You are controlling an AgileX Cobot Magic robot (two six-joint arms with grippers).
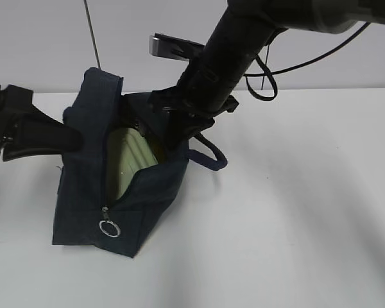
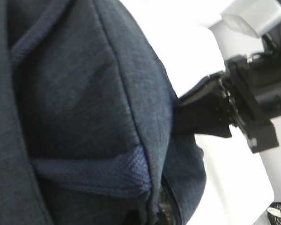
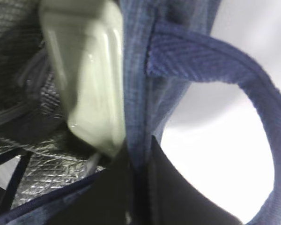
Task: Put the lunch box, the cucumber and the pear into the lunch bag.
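The navy lunch bag (image 1: 83, 212) stands open on the white table. The lunch box (image 1: 131, 157) lies inside it with its sage-green lid showing, and in the right wrist view (image 3: 91, 70) it rests against the silvery lining. My right gripper (image 3: 140, 154) is shut on the bag's right wall (image 3: 136, 70), just beside the loop handle (image 3: 253, 93). In the exterior view it (image 1: 176, 131) reaches down into the rim. My left gripper (image 1: 77, 140) grips the bag's left wall, and navy fabric (image 2: 84, 93) fills its wrist view and hides the fingers. The cucumber and the pear are out of view.
The zip's silver ring pull (image 1: 109, 228) hangs at the bag's near end. The right handle loop (image 1: 212, 157) sticks out onto the table. The right arm's black gripper body (image 2: 210, 112) shows beyond the bag in the left wrist view. A cable (image 1: 263, 83) loops behind the right arm.
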